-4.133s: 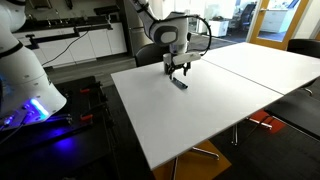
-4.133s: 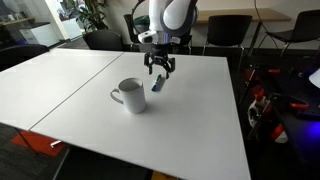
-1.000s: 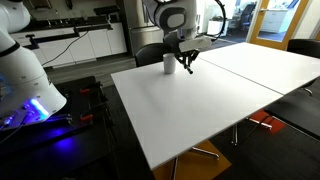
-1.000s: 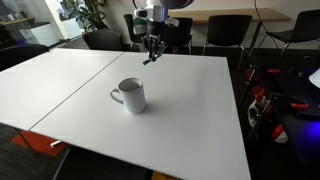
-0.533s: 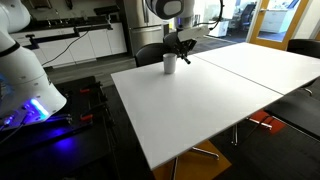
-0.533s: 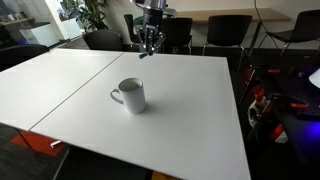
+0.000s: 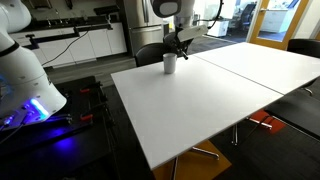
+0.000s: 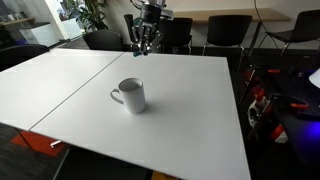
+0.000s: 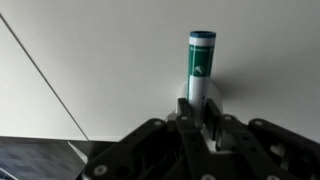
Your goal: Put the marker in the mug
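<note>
While arm [image 7: 166, 10] hangs over table [image 8: 200, 110], I see jaws clamped on marker [image 9: 200, 60], gripping one end; rest of barrel sticks out past them, green band, dark tip. Marker off table, higher than mug [image 8: 131, 95] in both exterior views. Mug upright on table, handle showing. Cannot tell whether marker sits over mug.

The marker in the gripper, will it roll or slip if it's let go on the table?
The marker has a round barrel, so it would probably roll on the flat table. It looks stiff and light. The gripper pinches only one end, so it might pivot.
</note>
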